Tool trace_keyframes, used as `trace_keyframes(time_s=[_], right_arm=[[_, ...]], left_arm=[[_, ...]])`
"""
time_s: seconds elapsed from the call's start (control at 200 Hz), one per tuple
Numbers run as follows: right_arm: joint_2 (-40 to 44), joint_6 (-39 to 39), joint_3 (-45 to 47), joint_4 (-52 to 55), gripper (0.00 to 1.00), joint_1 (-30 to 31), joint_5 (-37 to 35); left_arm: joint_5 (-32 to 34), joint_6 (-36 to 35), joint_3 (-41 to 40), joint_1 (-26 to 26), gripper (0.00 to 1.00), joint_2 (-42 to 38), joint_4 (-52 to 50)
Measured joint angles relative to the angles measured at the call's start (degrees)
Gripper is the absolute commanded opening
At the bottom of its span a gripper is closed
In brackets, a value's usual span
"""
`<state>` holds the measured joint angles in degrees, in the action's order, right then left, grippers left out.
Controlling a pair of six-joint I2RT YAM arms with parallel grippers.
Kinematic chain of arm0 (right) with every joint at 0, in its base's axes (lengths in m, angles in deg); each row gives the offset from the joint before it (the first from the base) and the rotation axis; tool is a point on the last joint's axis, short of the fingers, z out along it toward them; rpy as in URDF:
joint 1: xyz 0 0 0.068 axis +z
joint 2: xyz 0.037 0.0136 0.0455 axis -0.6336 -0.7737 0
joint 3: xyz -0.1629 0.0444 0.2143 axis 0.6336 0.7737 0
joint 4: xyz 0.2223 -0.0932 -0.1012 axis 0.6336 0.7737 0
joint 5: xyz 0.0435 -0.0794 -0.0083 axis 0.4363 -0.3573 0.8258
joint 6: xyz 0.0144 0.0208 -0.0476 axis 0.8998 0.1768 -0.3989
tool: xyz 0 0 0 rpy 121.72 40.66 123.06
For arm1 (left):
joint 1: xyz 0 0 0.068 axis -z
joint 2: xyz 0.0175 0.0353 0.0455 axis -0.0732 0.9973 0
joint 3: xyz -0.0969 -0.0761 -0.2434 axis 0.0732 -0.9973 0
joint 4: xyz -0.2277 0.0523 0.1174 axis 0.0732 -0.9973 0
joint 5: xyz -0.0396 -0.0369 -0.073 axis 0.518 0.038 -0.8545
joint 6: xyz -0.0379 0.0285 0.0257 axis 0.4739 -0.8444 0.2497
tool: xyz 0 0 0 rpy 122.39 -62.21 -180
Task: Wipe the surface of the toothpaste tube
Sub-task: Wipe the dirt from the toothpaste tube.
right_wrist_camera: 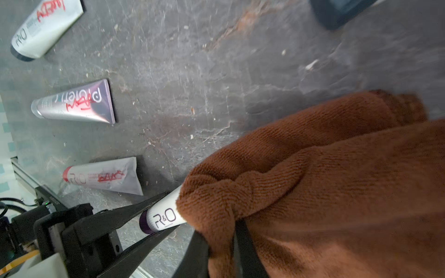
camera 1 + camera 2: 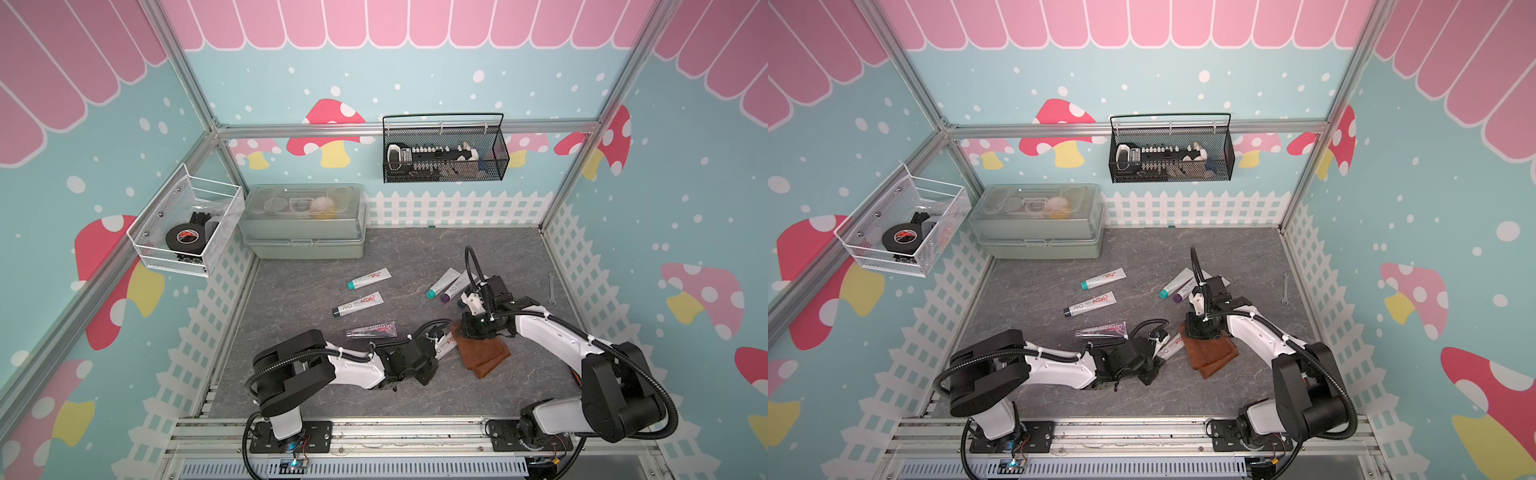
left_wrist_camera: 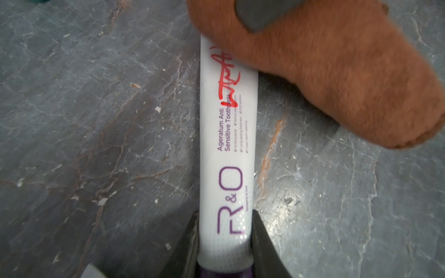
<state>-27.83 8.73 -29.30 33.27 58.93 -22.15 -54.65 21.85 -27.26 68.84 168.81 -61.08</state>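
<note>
Gripping the white R&O toothpaste tube (image 3: 226,144) near its purple cap, with a brown cloth (image 3: 325,72) laid over its far end.

The tube sits at the front middle of the grey counter (image 2: 415,249), between the two arms; whether it touches the surface I cannot tell. The left fingers (image 3: 263,248) are closed tight on either side of it just above the cap, and red scribble marks its upper half. The right fingers (image 1: 243,243) are pinched on a bunched fold of the cloth, which trails onto the counter in both top views. Other tubes (image 2: 357,304) lie apart further back, and a small wrench (image 2: 550,289) lies by the right wall.
</note>
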Motion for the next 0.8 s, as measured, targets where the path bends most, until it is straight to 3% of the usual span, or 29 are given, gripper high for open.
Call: trace_keyframes(time_s=[0.215, 0.575, 0.801], right_arm=[[-4.37, 0.0, -1.51, -0.59, 0.13, 3.3, -1.92], [-9.4, -0.22, -6.67, 4.37, 0.13, 5.09, -22.25], [-7.87, -0.2, -5.33, 2.8, 0.13, 4.63, -20.04]], left_arm=[[0.0, 0.02, 0.15, -0.02, 0.18, 0.33, 0.59], [-0.11, 0.02, -3.19, 0.0, 0.18, -0.66, 5.05], [-0.22, 0.02, -4.02, 0.0, 0.18, -1.2, 5.55]])
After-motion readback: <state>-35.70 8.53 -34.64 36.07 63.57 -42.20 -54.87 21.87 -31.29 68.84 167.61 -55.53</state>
